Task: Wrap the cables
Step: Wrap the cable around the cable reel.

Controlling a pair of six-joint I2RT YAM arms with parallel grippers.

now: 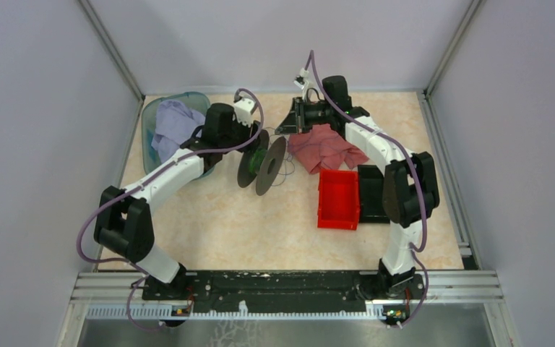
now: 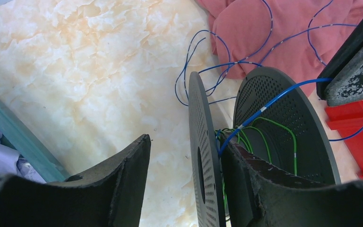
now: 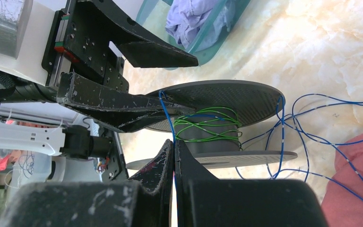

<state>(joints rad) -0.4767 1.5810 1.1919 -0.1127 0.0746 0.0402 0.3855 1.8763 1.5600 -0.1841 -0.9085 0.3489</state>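
At 6 o'clock an aluminium rail (image 1: 470, 288) is set along the beige marbled tabletop (image 1: 217, 224), which is enclosed by grey walls (image 1: 43, 144). At centre, one flange of the black spool (image 1: 269, 166) is straddled by the part-open left gripper (image 2: 184, 142), nothing clamped. Toward 1 o'clock the thin blue cables (image 2: 283, 94) are looped from spool to pink cloth (image 1: 325, 148), one strand pinched in the closed right gripper (image 3: 172, 142).

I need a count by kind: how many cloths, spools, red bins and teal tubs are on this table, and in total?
Cloths: 2, pink cloth, lilac cloth
Spools: 1
Red bins: 1
Teal tubs: 1
Total: 5
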